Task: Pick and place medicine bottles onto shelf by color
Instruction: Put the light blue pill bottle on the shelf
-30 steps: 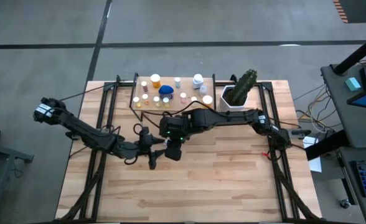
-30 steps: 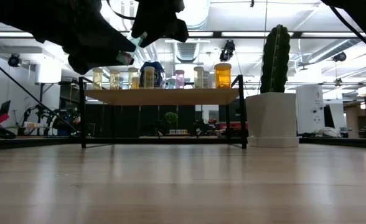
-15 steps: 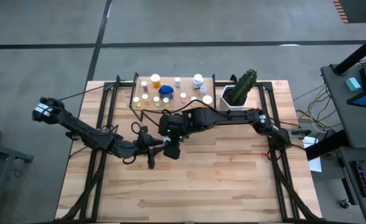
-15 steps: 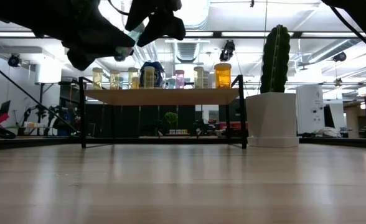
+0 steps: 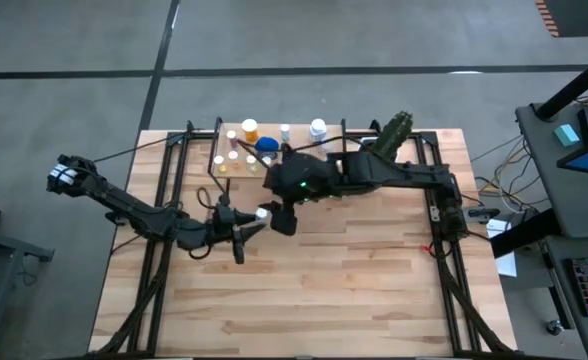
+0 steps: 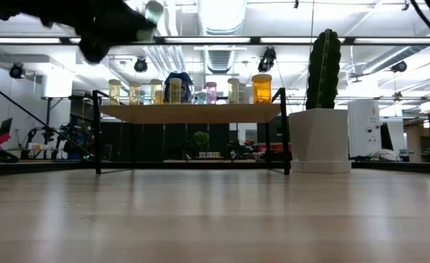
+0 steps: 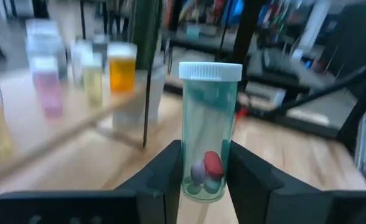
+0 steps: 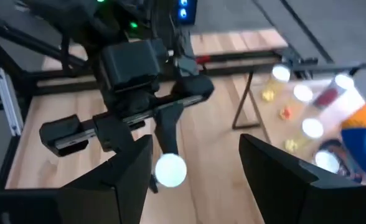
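The left hand [image 7: 198, 180] was pinched on a clear medicine bottle [image 7: 209, 130], its two dark fingers [image 7: 164, 177] pressed against the lower sides of the bottle. The bottle stood upright between them, white cap on top, with a few pills, one red, lying at its bottom. Seen from above, this left hand [image 5: 246, 226] hung over the middle of the bench [image 5: 374, 290], in front of the shelf, with the white cap [image 5: 262, 213] showing at its tip.

The right hand [image 8: 189, 168] was spread wide and gripped nothing; its fingers [image 8: 276, 180] stood well apart, and the capped bottle [image 8: 170, 170] in the left hand [image 8: 164, 134] showed between them farther off. From above, the right hand [image 5: 284, 218] sat just beside the left one, nearer the shelf.

The shelf [image 6: 193, 112], a low light-wood board on thin black legs, stood at the far side of the bench, left of one white pot with a cactus [image 6: 323, 102]. In the level view seven or so bottles could be made out in a row on it: several pale yellow [image 6: 114, 90], one pink [image 6: 211, 92], one orange [image 6: 262, 88], and one larger blue one [image 6: 177, 86]; the right arm covered part of the shelf [image 5: 236, 160] from above, so the full count was uncertain. One bottle was held off the shelf.
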Motion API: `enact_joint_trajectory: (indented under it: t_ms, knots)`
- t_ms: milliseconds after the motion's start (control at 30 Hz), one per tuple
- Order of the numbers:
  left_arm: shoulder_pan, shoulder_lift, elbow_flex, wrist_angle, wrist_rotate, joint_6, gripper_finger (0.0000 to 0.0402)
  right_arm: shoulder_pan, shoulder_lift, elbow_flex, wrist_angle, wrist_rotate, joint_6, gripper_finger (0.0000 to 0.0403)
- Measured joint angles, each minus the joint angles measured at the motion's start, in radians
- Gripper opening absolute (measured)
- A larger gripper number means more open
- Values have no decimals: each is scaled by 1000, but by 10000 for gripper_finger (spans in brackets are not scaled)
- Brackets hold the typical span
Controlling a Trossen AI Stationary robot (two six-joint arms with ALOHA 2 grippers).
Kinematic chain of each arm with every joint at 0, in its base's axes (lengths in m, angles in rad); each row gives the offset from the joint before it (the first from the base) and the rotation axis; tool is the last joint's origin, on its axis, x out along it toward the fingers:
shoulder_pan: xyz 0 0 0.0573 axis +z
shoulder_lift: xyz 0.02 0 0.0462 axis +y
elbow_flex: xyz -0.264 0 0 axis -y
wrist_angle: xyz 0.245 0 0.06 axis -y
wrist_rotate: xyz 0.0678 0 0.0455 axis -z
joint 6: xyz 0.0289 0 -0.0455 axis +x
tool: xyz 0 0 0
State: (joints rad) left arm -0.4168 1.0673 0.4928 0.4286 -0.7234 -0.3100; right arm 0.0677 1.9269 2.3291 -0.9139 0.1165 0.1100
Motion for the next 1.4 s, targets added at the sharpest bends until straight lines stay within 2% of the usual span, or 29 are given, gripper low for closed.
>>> enact_joint_trajectory:
  t_ms: [200, 500, 700, 1067, 1267, 1400]
  knots:
    - [0, -74, 2, 132, -12, 181, 92, 16, 1, -76, 111, -22, -24, 230]
    - [0, -105, 2, 159, -17, 216, 92, 15, -5, -125, 236, -30, -3, 219]
    - [0, -99, 1, 158, -16, 220, 92, 15, -5, -125, 242, -1, -6, 185]
    - [0, -99, 0, 161, -16, 221, 92, 15, -5, -125, 240, 19, -12, 96]
    - [0, -99, 0, 161, -16, 222, 96, 15, -5, -125, 238, 18, -4, 107]
    - [0, -99, -2, 159, -15, 222, 117, 15, -5, -125, 219, 19, 7, 114]
